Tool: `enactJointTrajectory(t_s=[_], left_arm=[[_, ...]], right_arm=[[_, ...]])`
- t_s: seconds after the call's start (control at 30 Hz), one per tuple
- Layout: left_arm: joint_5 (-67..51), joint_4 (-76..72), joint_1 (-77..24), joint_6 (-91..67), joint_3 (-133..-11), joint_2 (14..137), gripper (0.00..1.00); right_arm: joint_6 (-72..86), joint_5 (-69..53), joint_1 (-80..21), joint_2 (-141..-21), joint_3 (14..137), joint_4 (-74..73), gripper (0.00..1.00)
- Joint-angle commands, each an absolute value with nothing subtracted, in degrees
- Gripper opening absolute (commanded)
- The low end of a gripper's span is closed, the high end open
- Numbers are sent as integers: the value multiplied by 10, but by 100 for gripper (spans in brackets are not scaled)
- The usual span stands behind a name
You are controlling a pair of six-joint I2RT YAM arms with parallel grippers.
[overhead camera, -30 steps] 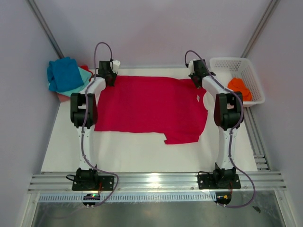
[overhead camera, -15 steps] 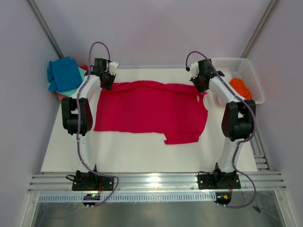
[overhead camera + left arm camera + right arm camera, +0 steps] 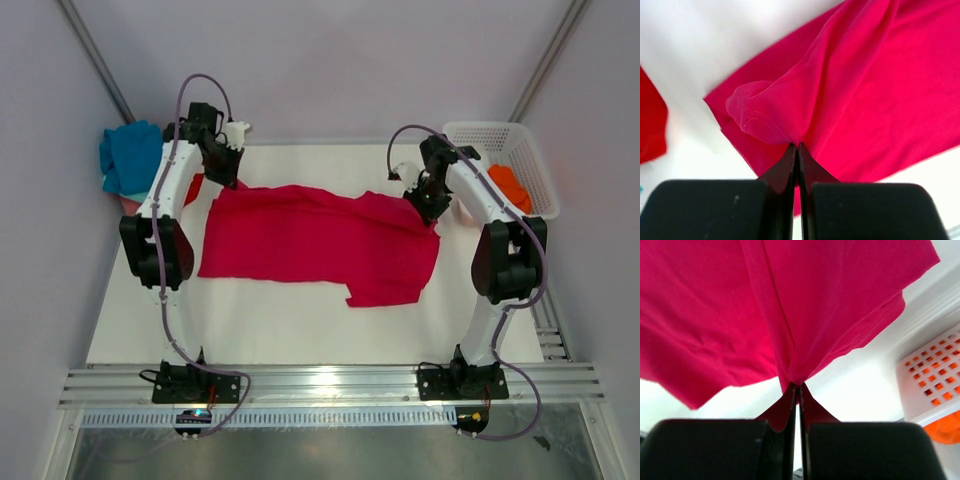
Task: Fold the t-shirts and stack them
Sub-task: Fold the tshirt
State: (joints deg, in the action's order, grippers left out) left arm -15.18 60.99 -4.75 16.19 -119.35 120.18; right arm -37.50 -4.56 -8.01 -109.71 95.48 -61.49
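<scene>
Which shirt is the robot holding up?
The big crimson t-shirt in the middle: both the left gripper and right gripper pinch its far edge. The blue t-shirt lies at the far left, the orange one in the basket.

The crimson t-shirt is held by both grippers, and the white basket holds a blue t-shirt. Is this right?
No. The white basket holds an orange t-shirt, not a blue one, as the top external view shows. The left gripper and right gripper do hold the crimson t-shirt.
</scene>
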Motion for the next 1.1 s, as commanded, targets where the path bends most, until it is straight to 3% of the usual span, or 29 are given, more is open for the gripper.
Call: enactJointTrajectory(t_s=[0.0, 0.07, 0.17, 0.2, 0.27, 0.3, 0.37, 0.67, 1.07], left_arm=[[-182, 713, -48, 184, -1209, 1174, 0], [-183, 736, -47, 189, -1209, 1174, 0], [-178, 758, -47, 196, -1216, 1178, 1], [-176, 762, -47, 201, -1216, 1179, 23], [-169, 767, -47, 203, -1219, 1179, 50], [-169, 766, -47, 202, -1218, 1179, 85], [-176, 745, -47, 197, -1217, 1179, 98], [-252, 571, -52, 113, -1272, 1262, 99], [-282, 431, -63, 74, -1267, 1349, 99]], right_arm=[[-424, -56, -78, -1040, 938, -689, 3], [-431, -50, -78, -1041, 935, -706, 4], [-442, -48, -78, -1043, 927, -721, 29], [-442, -61, -77, -1042, 926, -723, 30], [-439, -69, -77, -1031, 918, -715, 43], [-441, -79, -77, -1029, 919, -708, 60], [-436, -82, -77, -1024, 920, -693, 65], [-380, -134, -78, -1136, 1033, -566, 65], [-371, -193, -96, -1274, 1123, -556, 65]])
